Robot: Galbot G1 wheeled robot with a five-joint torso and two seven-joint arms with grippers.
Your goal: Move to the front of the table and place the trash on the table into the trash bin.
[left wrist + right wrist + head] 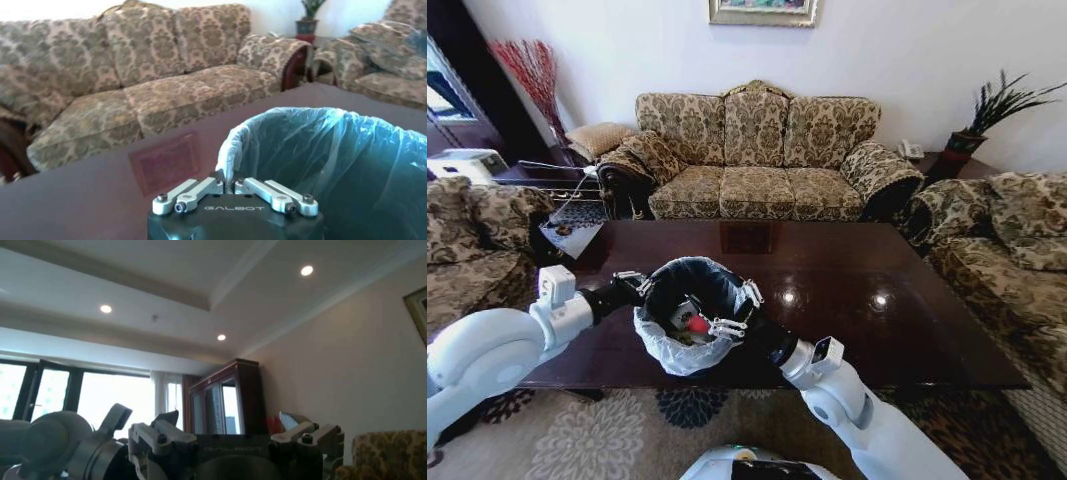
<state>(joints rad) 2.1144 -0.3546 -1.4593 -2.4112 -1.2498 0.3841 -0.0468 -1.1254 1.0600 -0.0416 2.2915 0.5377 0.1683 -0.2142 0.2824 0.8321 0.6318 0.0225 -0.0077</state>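
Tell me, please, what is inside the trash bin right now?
The trash bin, pinched at its rim by the left claw, holds a round red object and pale litter. The right claw and the bag hide the rest.

**White arms, black wrists, silver claws**

Both arms wear glossy white rounded shells, narrowing to black wrists. The left claw (pixel 230 186) shows silver linkages, dark screws and "GALBOT" lettering on its black housing; the right claw (pixel 730 311) matches in silver.

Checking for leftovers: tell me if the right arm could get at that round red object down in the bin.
Probably yes: the right gripper sits at the bin's rim, directly above the object, with the opening uncovered.
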